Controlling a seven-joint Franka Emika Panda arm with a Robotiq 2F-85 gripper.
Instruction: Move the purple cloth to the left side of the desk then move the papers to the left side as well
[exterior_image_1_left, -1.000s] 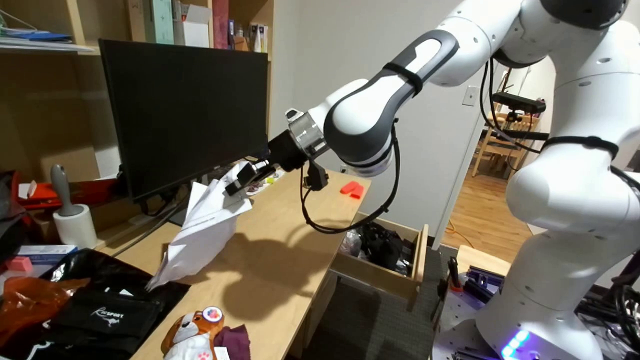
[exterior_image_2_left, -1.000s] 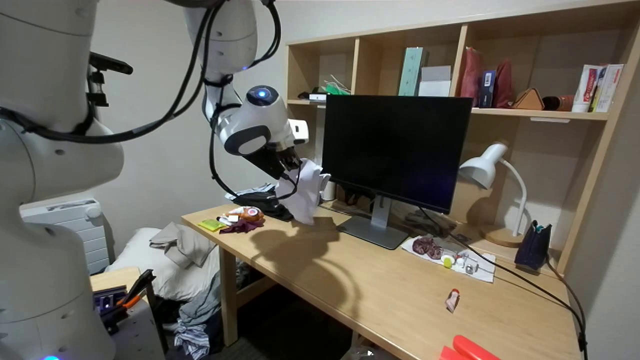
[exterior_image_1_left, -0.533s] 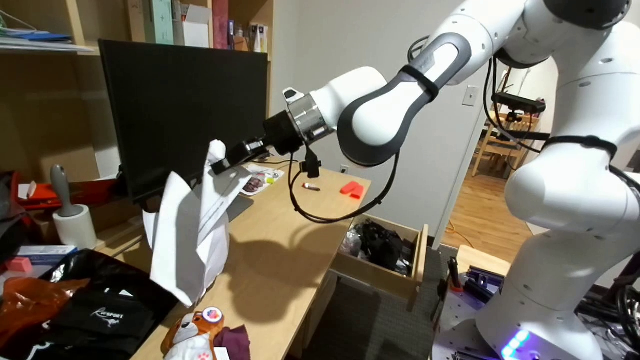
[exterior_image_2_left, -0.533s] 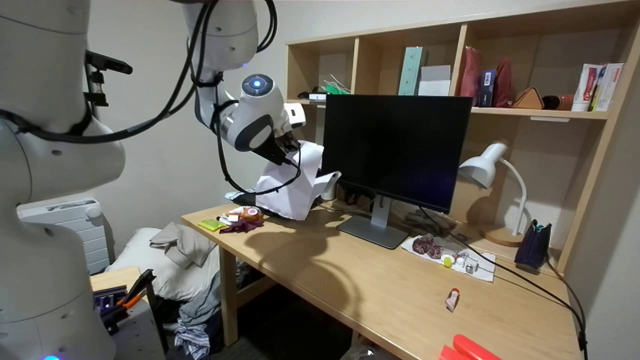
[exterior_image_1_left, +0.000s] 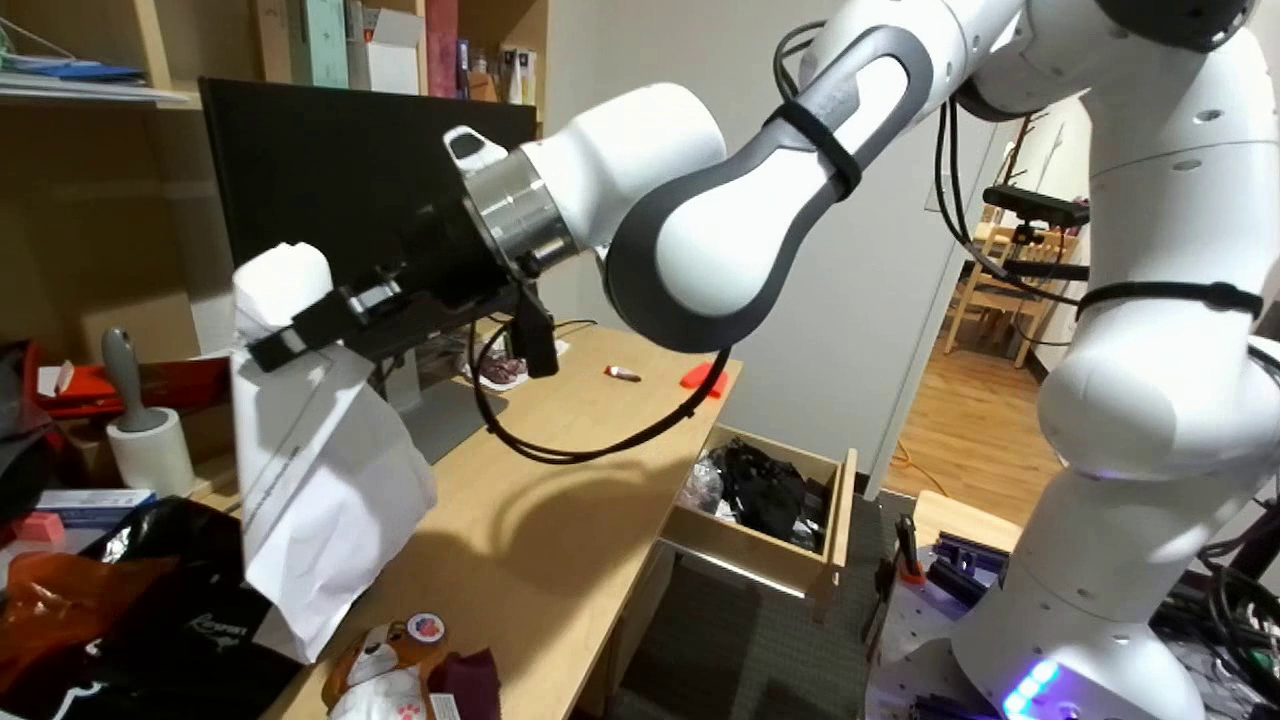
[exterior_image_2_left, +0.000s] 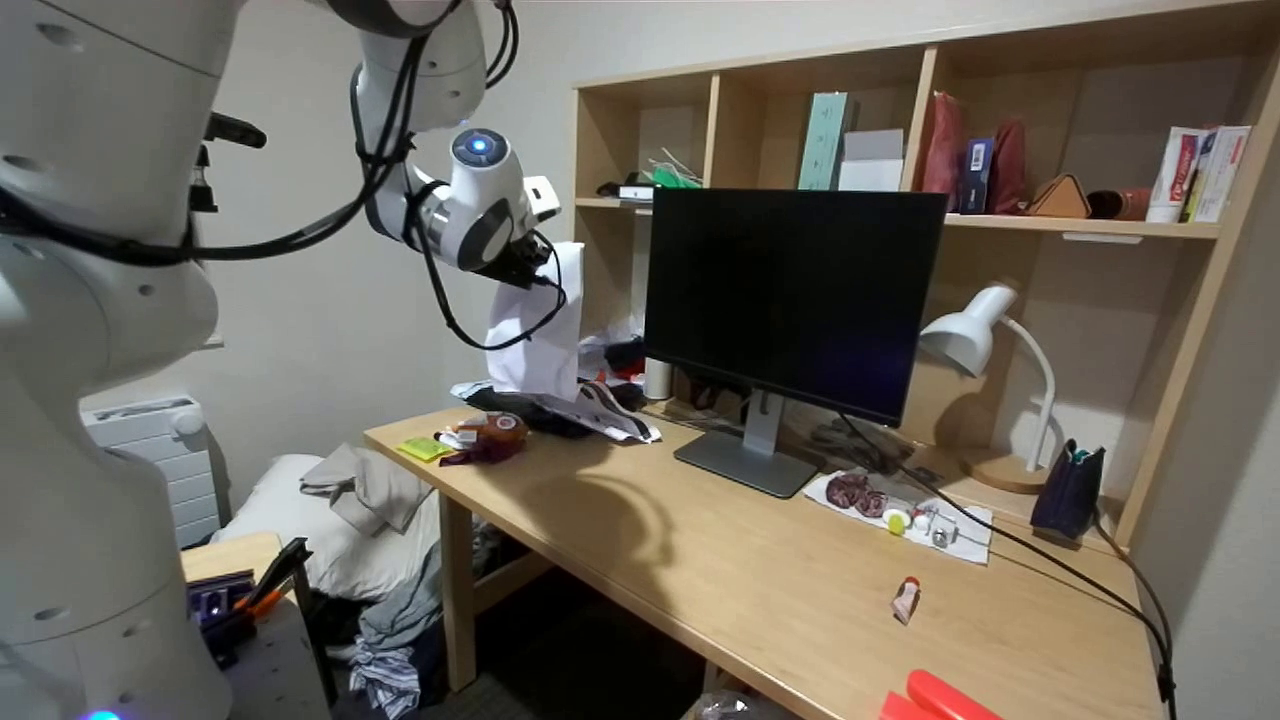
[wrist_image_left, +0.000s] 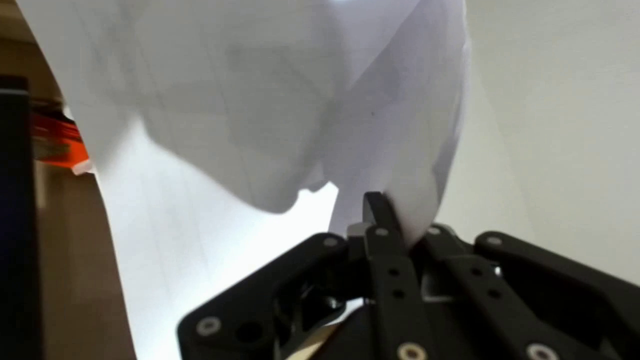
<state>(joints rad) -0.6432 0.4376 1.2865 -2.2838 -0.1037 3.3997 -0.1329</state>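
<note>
The papers (exterior_image_1_left: 325, 480) are white, creased sheets with a line of print. They hang from my gripper (exterior_image_1_left: 278, 345), which is shut on their upper part. They also show in an exterior view (exterior_image_2_left: 540, 335), over the desk's far end by the monitor. In the wrist view the papers (wrist_image_left: 200, 115) fill much of the picture and run between the fingertips (wrist_image_left: 397, 227). I cannot tell whether their lower edge touches the black bag below. The purple cloth (exterior_image_1_left: 475, 685) lies crumpled on the desk beside a dog-shaped pack; it also shows in an exterior view (exterior_image_2_left: 487, 450).
The dog-shaped pack (exterior_image_1_left: 385, 670) and a yellow packet (exterior_image_2_left: 424, 449) lie beside the cloth. A black bag (exterior_image_1_left: 190, 625) and lint roller (exterior_image_1_left: 150, 450) stand near the papers. The monitor (exterior_image_2_left: 795, 300) stands behind. An open drawer (exterior_image_1_left: 770, 560) juts from the desk's front.
My gripper, holding the papers, has moved left in both exterior views, and it is higher. The papers have swung and hang over the black bag. The purple cloth has not moved.
</note>
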